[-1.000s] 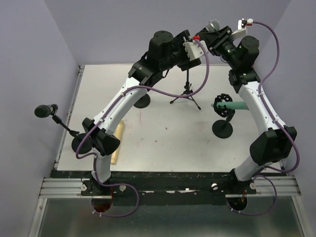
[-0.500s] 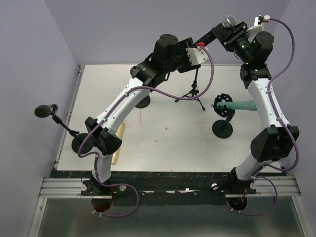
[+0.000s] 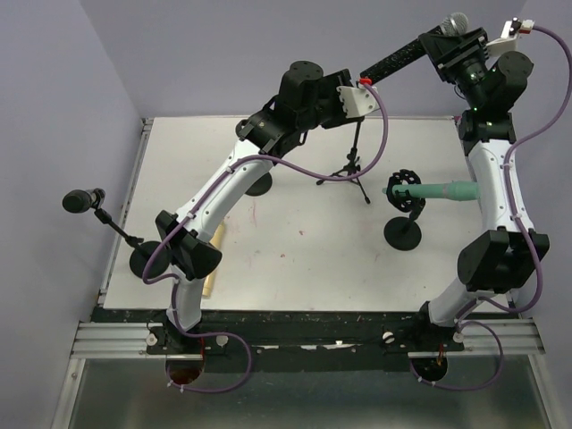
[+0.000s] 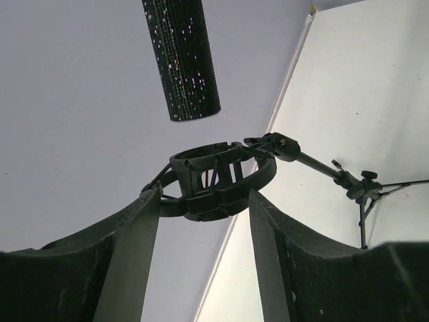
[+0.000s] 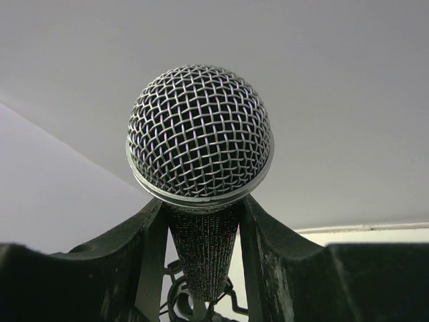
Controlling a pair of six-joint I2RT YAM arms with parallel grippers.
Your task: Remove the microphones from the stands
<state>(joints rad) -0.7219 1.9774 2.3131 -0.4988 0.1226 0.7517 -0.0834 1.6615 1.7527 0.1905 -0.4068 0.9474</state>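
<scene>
The black glitter microphone (image 3: pixel 398 58) with a silver mesh head (image 5: pixel 200 131) is in my right gripper (image 3: pixel 454 40), which is shut on its body (image 5: pixel 204 248) just below the head. It hangs in the air at the top right. In the left wrist view its tail end (image 4: pixel 182 60) is clear of the black shock-mount ring (image 4: pixel 214 181) and a short way above it. My left gripper (image 3: pixel 356 87) is partly open at that ring, one finger (image 4: pixel 144 221) on each side. The ring tops the small tripod stand (image 3: pixel 350 170).
A teal microphone (image 3: pixel 429 190) lies in a mount on a round-base stand (image 3: pixel 402 234) at the right. Another black microphone (image 3: pixel 83 201) sits on a stand (image 3: pixel 147 259) at the left edge. A gold cylinder (image 3: pixel 213 259) lies near the left arm.
My right gripper has moved up and to the right with the microphone, drawing it out of the mount. My left gripper and the stand shifted slightly right, then held still.
</scene>
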